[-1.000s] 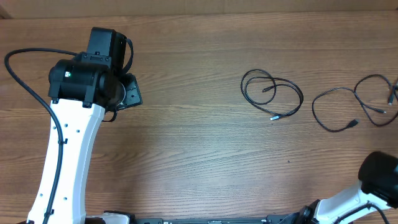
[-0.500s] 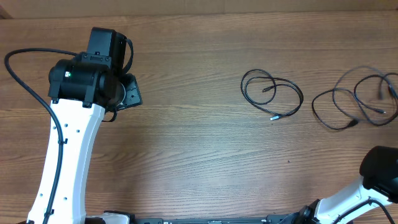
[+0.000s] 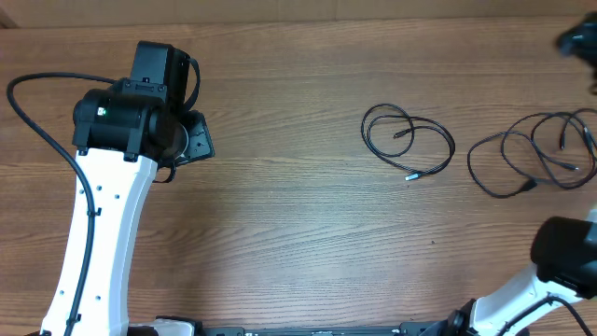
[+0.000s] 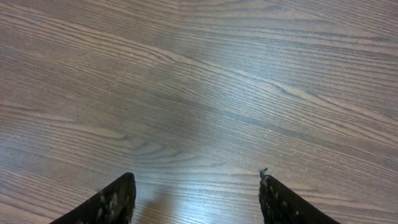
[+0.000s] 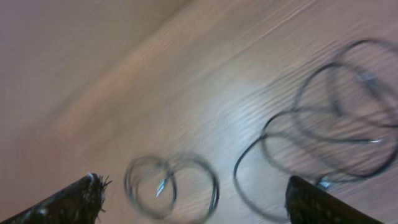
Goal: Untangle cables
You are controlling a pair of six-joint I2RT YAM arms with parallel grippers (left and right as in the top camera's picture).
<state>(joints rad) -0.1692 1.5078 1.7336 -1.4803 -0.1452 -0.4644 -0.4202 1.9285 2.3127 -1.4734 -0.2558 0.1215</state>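
Observation:
Two lots of thin black cables lie on the wooden table. A small coiled cable (image 3: 408,140) (image 5: 171,186) with a silvery tip sits right of centre. A bigger looped tangle (image 3: 536,154) (image 5: 329,130) lies near the right edge. My right gripper (image 5: 193,186) hangs open high above both, with nothing between its fingers. In the overhead view it shows only as a dark blur (image 3: 578,39) at the far right corner. My left gripper (image 4: 196,186) (image 3: 194,140) is open over bare wood at the far left, well away from the cables.
The left arm (image 3: 103,215) reaches up from the front left edge, with its own thick black wire (image 3: 37,112) looping beside it. The right arm's dark elbow (image 3: 567,254) sits at the front right corner. Bare wood (image 3: 298,215) separates the arms.
The right gripper went from shut to open. The right-hand tangle shifted and now lies in more overlapping loops. The gripper's blur has appeared at the far right corner. The left arm is still.

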